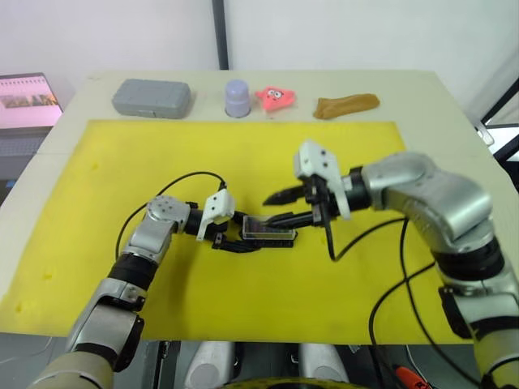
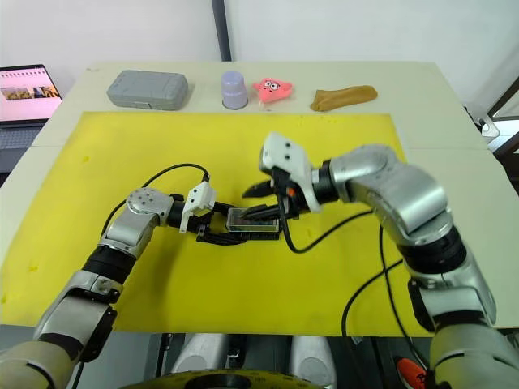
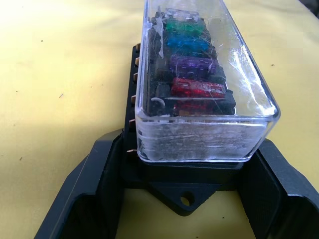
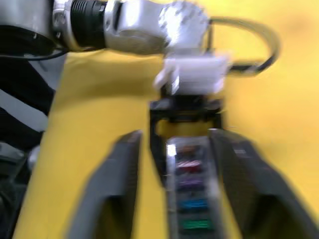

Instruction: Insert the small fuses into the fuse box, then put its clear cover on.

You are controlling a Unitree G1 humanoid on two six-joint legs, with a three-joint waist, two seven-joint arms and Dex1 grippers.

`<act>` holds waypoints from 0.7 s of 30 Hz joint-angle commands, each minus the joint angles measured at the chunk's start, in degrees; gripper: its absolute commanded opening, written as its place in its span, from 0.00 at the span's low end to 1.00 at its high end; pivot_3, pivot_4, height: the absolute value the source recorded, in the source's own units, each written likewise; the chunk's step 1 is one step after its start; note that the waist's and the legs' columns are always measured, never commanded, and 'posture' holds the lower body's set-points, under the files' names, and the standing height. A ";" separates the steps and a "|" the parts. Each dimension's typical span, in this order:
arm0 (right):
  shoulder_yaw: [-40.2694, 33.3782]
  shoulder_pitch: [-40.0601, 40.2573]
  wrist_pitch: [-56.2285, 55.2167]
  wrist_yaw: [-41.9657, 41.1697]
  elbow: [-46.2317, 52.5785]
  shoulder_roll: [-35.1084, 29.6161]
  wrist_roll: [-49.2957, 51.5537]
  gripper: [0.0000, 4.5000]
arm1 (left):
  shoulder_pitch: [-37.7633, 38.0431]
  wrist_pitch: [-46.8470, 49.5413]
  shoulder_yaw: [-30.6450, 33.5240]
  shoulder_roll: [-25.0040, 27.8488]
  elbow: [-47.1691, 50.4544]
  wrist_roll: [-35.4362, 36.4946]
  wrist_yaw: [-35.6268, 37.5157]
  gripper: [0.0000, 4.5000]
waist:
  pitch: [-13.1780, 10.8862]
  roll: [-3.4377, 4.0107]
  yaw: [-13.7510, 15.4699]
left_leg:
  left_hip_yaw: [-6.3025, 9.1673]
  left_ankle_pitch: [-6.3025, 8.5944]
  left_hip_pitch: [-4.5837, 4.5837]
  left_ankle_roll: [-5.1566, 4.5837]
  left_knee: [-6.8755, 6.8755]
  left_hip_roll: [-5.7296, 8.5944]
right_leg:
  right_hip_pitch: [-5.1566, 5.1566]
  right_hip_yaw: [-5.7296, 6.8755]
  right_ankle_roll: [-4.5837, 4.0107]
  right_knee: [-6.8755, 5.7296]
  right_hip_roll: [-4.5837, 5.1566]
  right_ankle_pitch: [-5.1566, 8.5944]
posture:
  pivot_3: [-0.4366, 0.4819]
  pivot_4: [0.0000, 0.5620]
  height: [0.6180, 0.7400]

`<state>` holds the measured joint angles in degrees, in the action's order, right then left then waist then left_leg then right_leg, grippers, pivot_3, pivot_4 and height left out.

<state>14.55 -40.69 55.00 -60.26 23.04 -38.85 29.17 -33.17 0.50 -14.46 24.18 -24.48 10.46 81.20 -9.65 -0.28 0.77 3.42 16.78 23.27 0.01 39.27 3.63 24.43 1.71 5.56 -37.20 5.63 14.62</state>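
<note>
We find the fuse box [image 3: 184, 194] near the middle of the yellow mat [image 1: 97, 243], the clear cover [image 3: 209, 74] seated over it. Under the cover the small fuses [image 3: 192, 87] stand in a row: green, blue, purple, red. The left gripper [image 1: 231, 239] has its fingers [image 3: 87, 199] close on either side of the box's end. The right gripper [image 1: 280, 207] hovers at the opposite end, fingers [image 4: 112, 189] about half open, apart from the cover.
</note>
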 commanded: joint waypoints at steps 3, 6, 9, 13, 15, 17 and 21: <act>-1.49 2.04 -7.95 1.82 -0.88 1.68 -1.80 0.01 | 1.54 -0.16 -2.12 -0.51 -0.14 -1.58 -0.35 0.57 | 0.01 0.00 -0.01 | 0.03 0.00 -0.03 0.00 0.00 -0.02 | -0.01 0.02 0.01 -0.02 -0.04 0.00 | 0.48 0.27 0.92; -3.07 1.32 -8.11 2.29 -1.58 3.05 -0.03 0.01 | 1.71 -0.40 -2.22 -0.30 -0.06 -1.71 -0.34 0.57 | 0.01 0.00 0.02 | 0.03 -0.01 -0.03 0.01 -0.01 -0.03 | -0.01 0.02 0.01 -0.02 -0.04 0.00 | 0.48 0.27 0.92; -3.58 0.73 -7.89 2.98 -2.94 3.74 0.19 0.01 | 1.74 -0.48 -2.30 -0.22 0.01 -1.80 -0.37 0.57 | 0.01 0.00 0.01 | 0.03 -0.01 -0.03 0.02 0.00 -0.03 | -0.02 0.01 0.01 -0.01 -0.04 0.00 | 0.48 0.27 0.92; -0.19 3.45 -7.30 2.40 -5.15 3.51 -1.22 0.01 | 1.60 -0.48 -2.34 -0.29 -0.04 -1.87 -0.46 0.57 | 0.01 0.00 0.04 | 0.03 0.00 -0.03 0.01 0.00 -0.03 | -0.02 0.01 0.01 -0.01 -0.04 0.00 | 0.48 0.27 0.92; 7.31 7.02 -7.26 0.65 -6.25 1.13 -5.10 0.01 | 1.57 -0.40 -2.40 -0.36 0.07 -1.90 -0.56 0.57 | 0.03 -0.01 0.07 | 0.04 0.00 -0.04 0.01 0.00 -0.03 | -0.03 0.00 0.01 0.00 -0.04 0.00 | 0.48 0.27 0.92; 17.48 9.80 -14.85 -0.19 -8.87 -3.50 -16.30 0.01 | 1.50 -0.49 -2.54 -0.55 -0.04 -2.05 -0.70 0.57 | 0.12 0.13 -0.10 | 0.05 0.00 -0.03 0.00 -0.01 -0.03 | -0.05 0.00 0.01 0.00 -0.04 0.00 | 0.48 0.27 0.92; 16.70 8.96 -14.34 -0.68 -10.39 -3.35 -16.17 0.01 | 1.55 -0.67 -2.39 -0.80 -0.26 -2.30 -0.83 0.57 | 0.51 0.16 -0.16 | 0.03 0.30 -0.97 -0.49 -0.10 -0.08 | -1.10 0.10 0.16 0.25 -0.09 0.12 | 0.48 0.27 0.92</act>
<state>31.59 -30.64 39.09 -60.99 13.43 -41.50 14.69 -31.94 -0.47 -14.87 23.85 -24.39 9.23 79.94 -9.14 -0.12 0.61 3.38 17.07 22.30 -0.49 39.17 3.58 23.38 1.74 5.72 -36.96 5.56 14.74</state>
